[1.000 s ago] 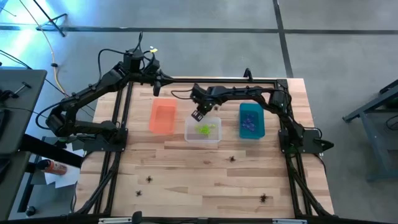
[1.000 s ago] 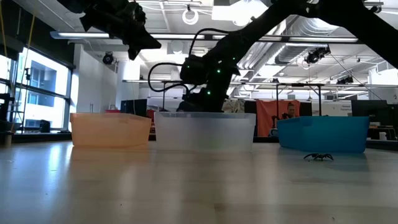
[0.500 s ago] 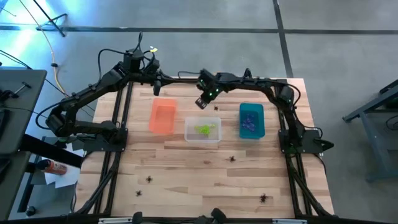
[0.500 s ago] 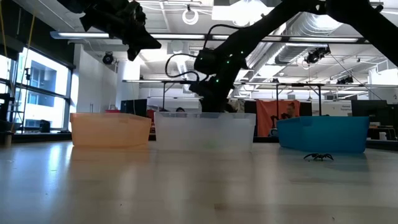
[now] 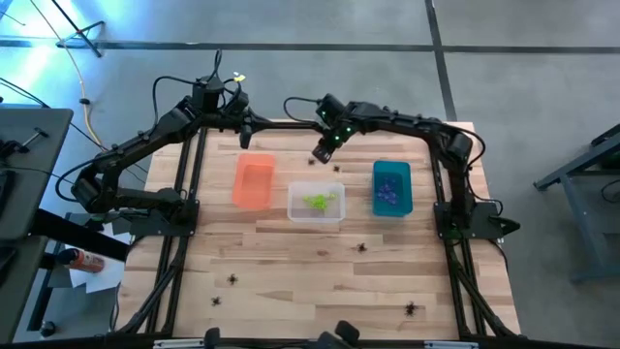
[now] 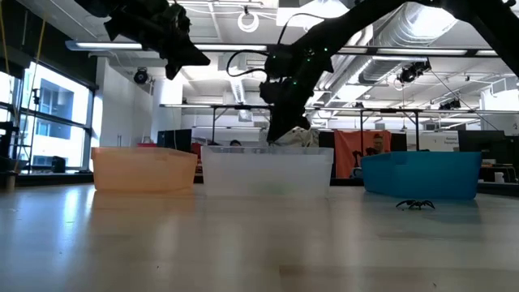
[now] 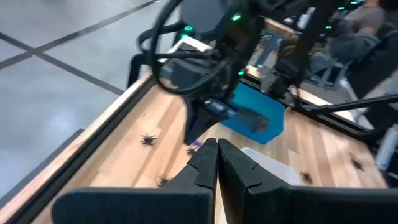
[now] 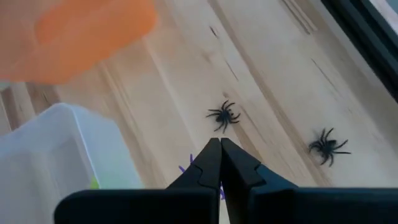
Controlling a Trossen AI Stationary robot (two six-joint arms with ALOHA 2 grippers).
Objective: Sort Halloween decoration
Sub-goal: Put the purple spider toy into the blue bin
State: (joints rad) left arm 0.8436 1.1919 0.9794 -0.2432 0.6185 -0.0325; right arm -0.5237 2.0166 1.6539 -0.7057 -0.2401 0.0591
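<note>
Counter (image 5: 320, 281) with three bins in a row: orange bin (image 5: 253, 181), clear bin (image 5: 317, 202) and teal bin (image 5: 391, 188). Taking the clear bin as landmark: lime green spiders (image 5: 320, 202) lie inside it; the orange bin stands just beside it on the left arm's side, the teal bin just beside it on the right arm's side, with purple spiders (image 5: 388, 192) inside. The right end effector (image 5: 321, 153) hangs above the counter just behind the clear bin's far rim, its fingers clenched together; a scrap of purple (image 8: 186, 168) shows beside the fingertips, but whether it is gripped cannot be told. Two black spiders (image 8: 224, 115) lie on the bare wood behind the clear bin, ahead of those fingertips. More black spiders (image 5: 361, 247) are scattered on the counter in front of the clear bin, well apart. The left end effector (image 5: 246, 139), also clenched and empty, waits beyond the orange bin's far end.
</note>
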